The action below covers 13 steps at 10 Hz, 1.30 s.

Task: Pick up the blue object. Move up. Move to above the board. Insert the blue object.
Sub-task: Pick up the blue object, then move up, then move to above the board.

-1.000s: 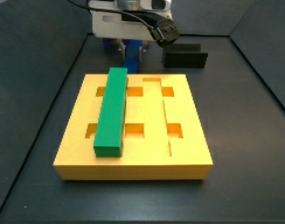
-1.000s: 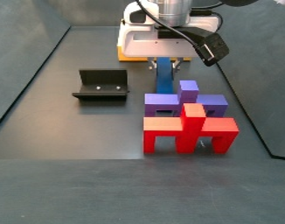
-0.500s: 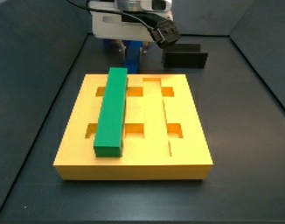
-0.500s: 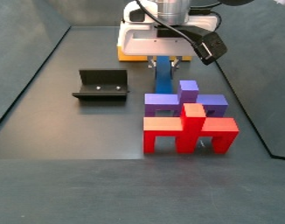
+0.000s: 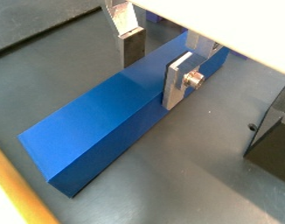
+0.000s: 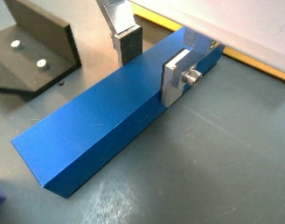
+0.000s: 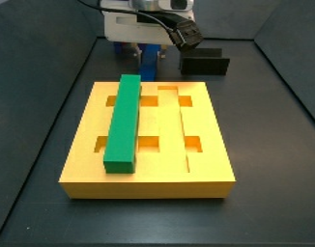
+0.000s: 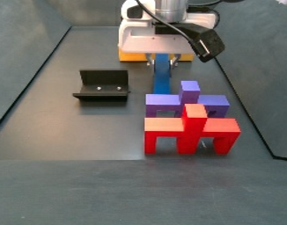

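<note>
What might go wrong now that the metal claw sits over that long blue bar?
The tool straddles the long dark-blue rectangular bar near its middle, but the bar could still tip when lifted. The silver fingers flank the bar, but I cannot tell whether they clamp it; a loose hold might slip. The purple and red cross-shaped blocks sit beside the bar, so a swing could bump them.

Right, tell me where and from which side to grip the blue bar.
Grip the blue object across its narrow width on the two long side faces, coming down from above. It lies flat on the floor, and the gripper already straddles it there, one finger on each side.
</note>
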### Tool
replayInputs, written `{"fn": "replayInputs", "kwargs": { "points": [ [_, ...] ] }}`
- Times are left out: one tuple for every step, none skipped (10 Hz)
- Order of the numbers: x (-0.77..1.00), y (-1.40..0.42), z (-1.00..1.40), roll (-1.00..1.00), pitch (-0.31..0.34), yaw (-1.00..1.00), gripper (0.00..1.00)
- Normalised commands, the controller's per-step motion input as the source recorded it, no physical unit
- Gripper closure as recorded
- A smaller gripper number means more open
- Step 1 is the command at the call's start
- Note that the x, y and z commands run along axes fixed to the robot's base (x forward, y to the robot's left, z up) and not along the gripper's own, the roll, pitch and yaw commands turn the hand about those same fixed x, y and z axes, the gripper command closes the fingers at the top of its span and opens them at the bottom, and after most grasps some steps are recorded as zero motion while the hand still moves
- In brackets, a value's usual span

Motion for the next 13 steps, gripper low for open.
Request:
{"fn": "replayInputs", "kwargs": {
  "points": [
    [0.00, 0.00, 0.00, 0.00, 0.000, 0.00, 1.00],
    [0.00, 0.00, 0.00, 0.00, 0.000, 0.00, 1.00],
    [0.00, 0.00, 0.00, 0.00, 0.000, 0.00, 1.00],
    [0.00, 0.00, 0.83, 0.00, 0.000, 0.00, 1.00],
    [0.01, -0.01, 0.87, 0.00, -0.011, -0.01, 1.00],
    [-0.05, -0.01, 0.58, -0.01, 0.024, -0.01, 1.00],
    [-0.02, -0.01, 0.26, -0.02, 0.007, -0.01, 1.00],
    [0.00, 0.00, 1.40, 0.00, 0.000, 0.00, 1.00],
    [-0.02, 0.00, 1.40, 0.00, 0.031, 0.00, 1.00],
    [-0.04, 0.00, 1.40, -0.01, 0.024, 0.00, 1.00],
    [0.00, 0.00, 1.40, -0.03, 0.008, 0.00, 1.00],
    [0.01, 0.00, 1.40, -0.04, 0.034, 0.00, 1.00],
    [0.01, 0.00, 1.40, -0.05, 0.064, -0.01, 1.00]
  ]
}}
